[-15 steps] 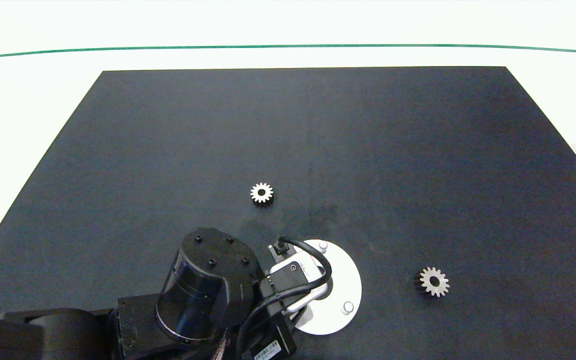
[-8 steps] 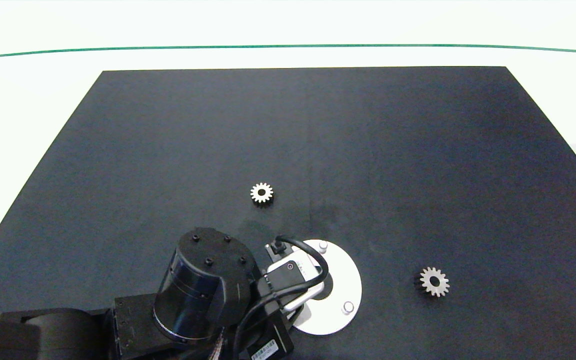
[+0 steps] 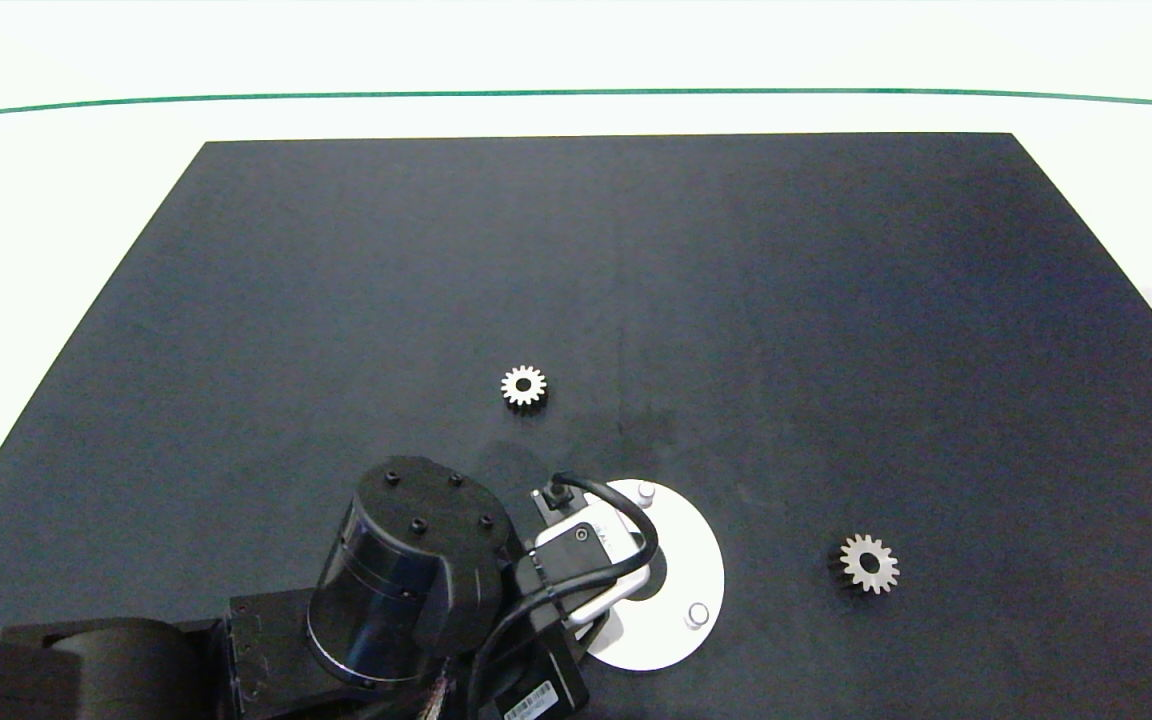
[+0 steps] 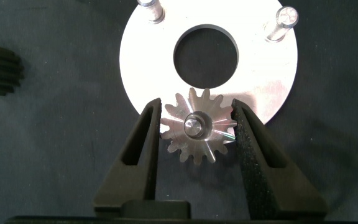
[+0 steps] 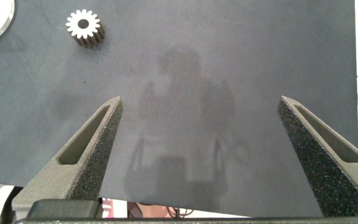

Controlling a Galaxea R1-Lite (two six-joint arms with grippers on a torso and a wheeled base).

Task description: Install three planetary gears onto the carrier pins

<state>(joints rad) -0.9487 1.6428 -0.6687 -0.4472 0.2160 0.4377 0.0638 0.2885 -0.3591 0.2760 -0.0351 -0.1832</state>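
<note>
While the left gripper (image 4: 196, 127) hovered over the left rim of the white carrier disc (image 4: 146, 68), its two fingers bracketed the first planetary gear (image 4: 197, 132), which already sat on a carrier pin (image 4: 193, 126) with the pin tip showing through its bore; the pads lay at or just off the tooth tips, so whether they gripped or had let go could not be told. In my judgement the first of three installs was at its seating or release stage. The other two pins (image 4: 280, 21) stood bare, one at the disc's far edge, one at its near right. Two gears lay flat on the black mat (image 3: 336, 300): one (image 3: 523, 386) near the mat's middle, beyond the disc, another (image 3: 869, 563) toward the mat's near right side, well apart from the disc. The right gripper (image 5: 201, 152) hung over bare mat with jaws spread wide and nothing between them, that right-hand gear ahead of it. The next move probably calls for opening cleanly, lifting straight up without dragging the gear off, then fetching a loose gear. No containers were present; the disc served as the only holder, carrying one gear.
</note>
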